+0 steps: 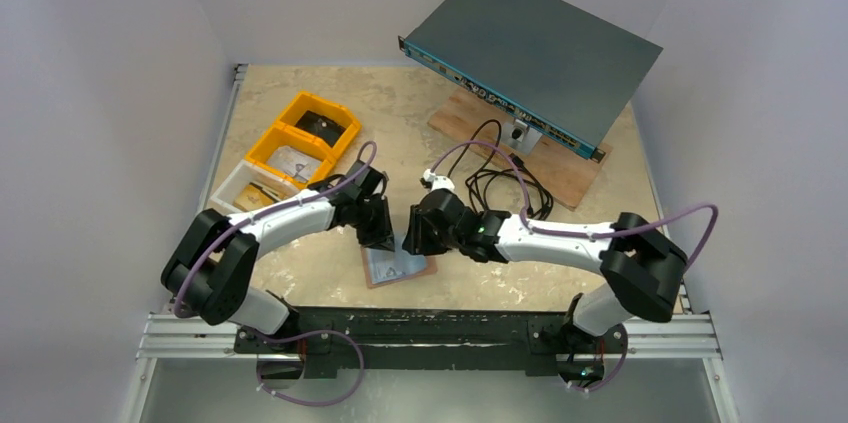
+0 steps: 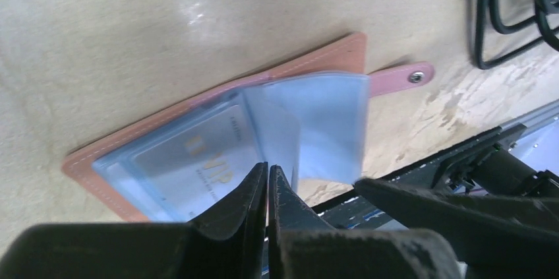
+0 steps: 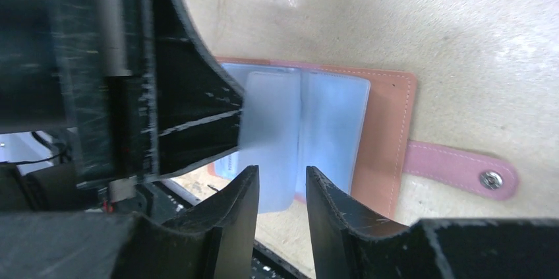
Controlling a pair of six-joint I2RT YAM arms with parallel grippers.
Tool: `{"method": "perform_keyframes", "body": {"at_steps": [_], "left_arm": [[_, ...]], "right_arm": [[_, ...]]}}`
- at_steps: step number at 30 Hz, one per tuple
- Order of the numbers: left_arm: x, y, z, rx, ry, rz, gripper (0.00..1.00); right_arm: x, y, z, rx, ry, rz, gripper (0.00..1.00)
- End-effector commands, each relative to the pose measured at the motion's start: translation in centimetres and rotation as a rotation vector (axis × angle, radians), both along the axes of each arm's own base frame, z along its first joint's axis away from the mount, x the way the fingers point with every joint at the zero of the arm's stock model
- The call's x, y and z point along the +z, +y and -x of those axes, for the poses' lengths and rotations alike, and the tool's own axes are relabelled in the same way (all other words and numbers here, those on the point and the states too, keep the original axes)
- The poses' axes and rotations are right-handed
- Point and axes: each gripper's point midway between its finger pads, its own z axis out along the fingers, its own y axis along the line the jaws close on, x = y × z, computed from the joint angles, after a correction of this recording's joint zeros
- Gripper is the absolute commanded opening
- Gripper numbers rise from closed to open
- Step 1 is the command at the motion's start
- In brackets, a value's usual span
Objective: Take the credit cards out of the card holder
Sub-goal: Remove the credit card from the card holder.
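Observation:
The card holder [image 1: 398,268] lies open on the table near the front edge. It is tan-brown leather [image 2: 343,51] with a pink strap and snap stud [image 3: 491,179] and pale blue-grey sleeves inside. A credit card marked VIP [image 2: 198,160] lies flat in a sleeve. My left gripper [image 2: 267,168] is shut on the edge of one pale leaf [image 3: 267,134], which stands up from the holder. I cannot tell whether the leaf is a sleeve or a card. My right gripper [image 3: 281,173] is open, its fingers on either side of that raised leaf's free end. The dark card is hidden.
Yellow bins [image 1: 305,138] and a white bin [image 1: 245,188] stand at the back left. A grey rack unit [image 1: 535,48] rests on a wooden board [image 1: 560,168] at the back right, with black cables [image 1: 500,178] in front. A metal rail [image 1: 430,328] runs along the near edge.

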Motion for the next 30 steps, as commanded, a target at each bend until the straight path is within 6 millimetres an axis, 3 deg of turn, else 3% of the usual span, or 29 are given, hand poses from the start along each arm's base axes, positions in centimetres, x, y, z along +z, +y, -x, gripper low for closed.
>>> {"method": "perform_keyframes", "body": {"at_steps": [1,8,16,22,30], "left_arm": [[2.3,-3.1,-1.4,-0.048,-0.068,0.119,0.05],[1.3,-6.2,-2.1,-0.061,-0.022,0.208,0.10],[0.1,-6.4,-2.2,-0.063,0.011,0.162,0.14],[2.4,-4.3,-2.2,-0.044,-0.054,0.104,0.19],[4.0,0.8,-2.0,0.038,-0.113,0.013,0.22]], "right_arm": [[3.6,-1.6,-1.5,-0.077,-0.094,-0.010,0.33],[3.2,-3.2,-1.1,-0.107,-0.090,0.013,0.33],[2.1,-3.1,-0.7,-0.096,-0.067,0.023,0.33],[1.7,-1.1,-0.7,-0.012,-0.066,0.015,0.35],[1.0,2.0,-0.5,0.086,-0.028,-0.022,0.36]]}}
